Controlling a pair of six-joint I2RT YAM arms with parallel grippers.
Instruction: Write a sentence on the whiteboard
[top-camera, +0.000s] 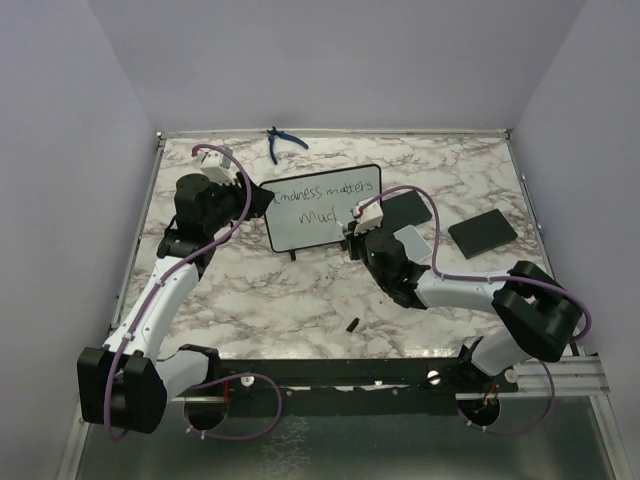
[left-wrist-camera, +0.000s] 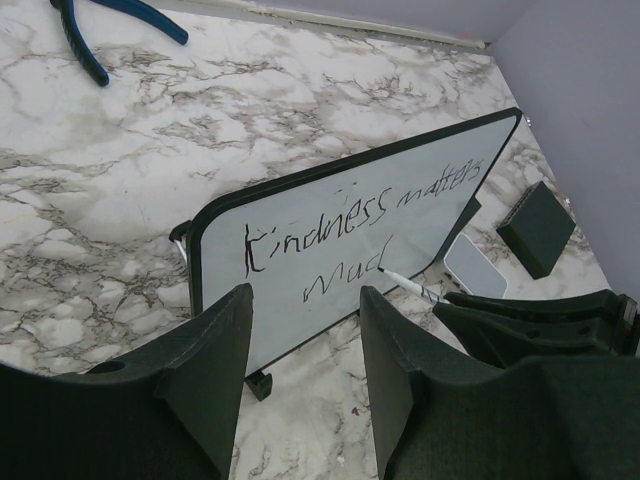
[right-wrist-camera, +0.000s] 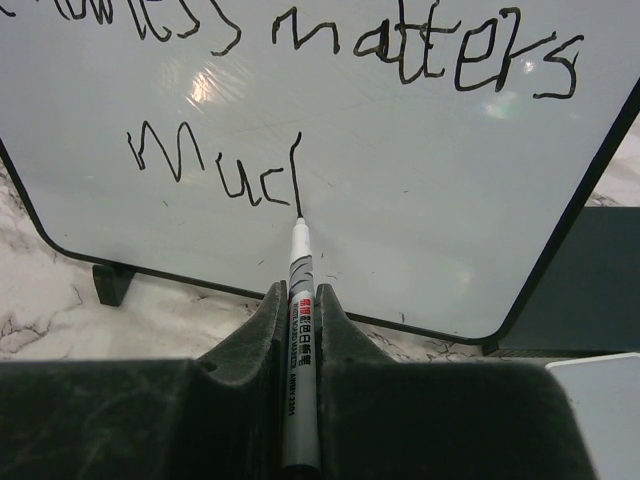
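The whiteboard (top-camera: 322, 208) stood tilted near the centre of the top view. The sentence (left-wrist-camera: 360, 225) read "Kindness matters" over "Muc" plus 1 upright stroke. The right gripper (right-wrist-camera: 298, 295) was clamped on a marker (right-wrist-camera: 299, 250), whose tip touched that stroke's foot. The left gripper (left-wrist-camera: 305, 300) hung with jaws apart by the board's left edge
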